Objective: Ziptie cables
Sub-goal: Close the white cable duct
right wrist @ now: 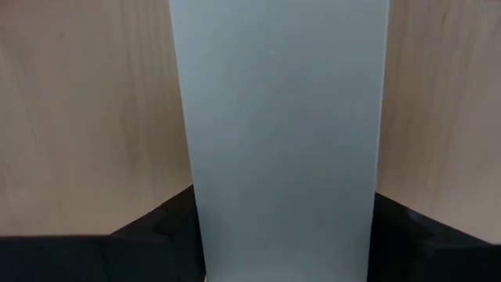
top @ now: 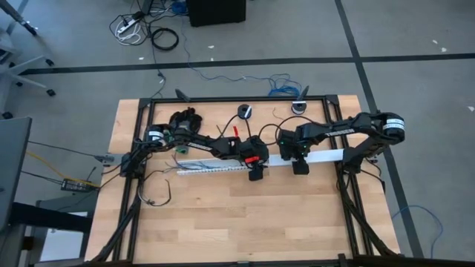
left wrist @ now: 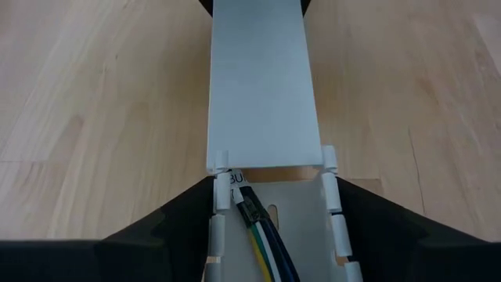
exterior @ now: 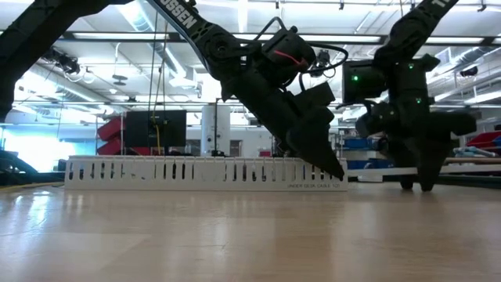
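Where readable, duct print, perhaps "UNDER DESK CABLE"

a robotics lab or industrial workshop. a wooden bench edged by a black metal frame stands on a grey concrete floor marked with dark tape lines, with loose cables and a power strip lying about. the low view looks into a big open hall with bright ceiling strip lights, exposed beams and red equipment.
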`<state>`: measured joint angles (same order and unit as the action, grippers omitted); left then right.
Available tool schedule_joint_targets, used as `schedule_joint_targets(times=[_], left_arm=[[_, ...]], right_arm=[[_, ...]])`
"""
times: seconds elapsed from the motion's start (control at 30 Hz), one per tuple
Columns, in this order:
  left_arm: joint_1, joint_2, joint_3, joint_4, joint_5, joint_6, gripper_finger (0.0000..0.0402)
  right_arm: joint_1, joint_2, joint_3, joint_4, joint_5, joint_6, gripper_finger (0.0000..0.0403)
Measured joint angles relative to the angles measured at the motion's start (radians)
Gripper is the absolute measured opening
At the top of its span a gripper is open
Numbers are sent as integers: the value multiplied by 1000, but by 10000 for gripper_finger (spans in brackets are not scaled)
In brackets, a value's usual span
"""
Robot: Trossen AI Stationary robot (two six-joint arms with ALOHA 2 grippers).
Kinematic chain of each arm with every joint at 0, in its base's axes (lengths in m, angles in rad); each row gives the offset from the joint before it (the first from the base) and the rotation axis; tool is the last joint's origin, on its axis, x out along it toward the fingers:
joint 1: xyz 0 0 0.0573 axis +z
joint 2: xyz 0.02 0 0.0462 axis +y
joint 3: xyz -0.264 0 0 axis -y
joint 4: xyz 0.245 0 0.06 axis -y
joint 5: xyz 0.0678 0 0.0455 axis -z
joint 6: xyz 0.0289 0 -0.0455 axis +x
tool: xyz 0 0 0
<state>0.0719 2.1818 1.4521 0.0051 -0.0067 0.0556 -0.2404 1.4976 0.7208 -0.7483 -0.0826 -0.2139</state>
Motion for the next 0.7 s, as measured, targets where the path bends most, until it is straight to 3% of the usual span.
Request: schedule_joint_targets(times=[0.3,0.7], left_arm=[[2,-3,0,-25,9,15,232],[5,-3,0,-21,9,15,232]], right_arm=[[-18,-69,3,-33,23,-6,231],[4,-64,-7,-13,-22,-11,233]])
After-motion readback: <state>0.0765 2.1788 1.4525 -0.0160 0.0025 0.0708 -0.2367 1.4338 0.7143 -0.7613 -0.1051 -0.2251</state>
